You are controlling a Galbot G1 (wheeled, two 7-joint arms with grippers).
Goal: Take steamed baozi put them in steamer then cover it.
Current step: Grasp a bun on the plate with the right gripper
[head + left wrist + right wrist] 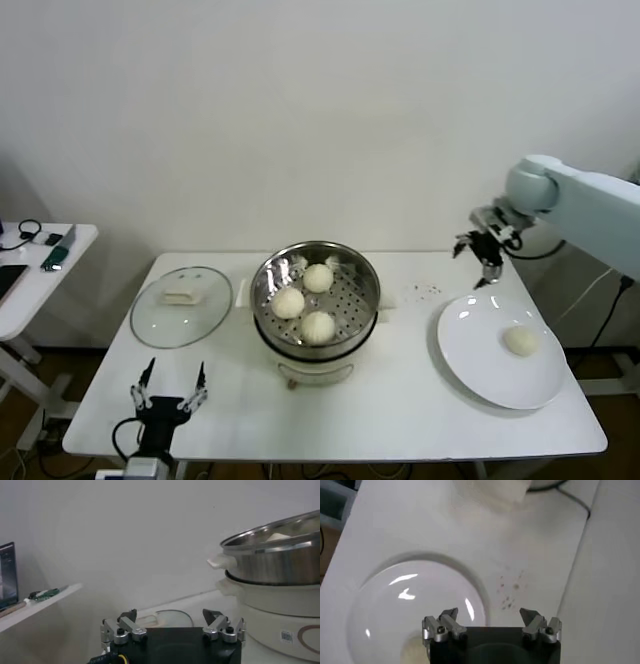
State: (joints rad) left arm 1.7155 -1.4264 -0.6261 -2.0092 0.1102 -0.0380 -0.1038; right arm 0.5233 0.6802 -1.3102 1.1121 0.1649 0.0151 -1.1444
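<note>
Three baozi (303,300) already sit in the steamer (268,310) at frame centre, and the last baozi (520,340) waits on the plate (475,375) at lower right. The right hand (478,262) hovers wide open and empty above the plate, likely to fetch it. The left hand (171,386), also open and empty, rests at lower left near the cover (160,320) on the bench (400,420).

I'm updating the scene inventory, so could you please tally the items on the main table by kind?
Steamed baozi: 4, three in the steamer, one on the plate
Steamer: 1
Cover: 1, lying beside the steamer
White plate: 1
Total: 7
</note>
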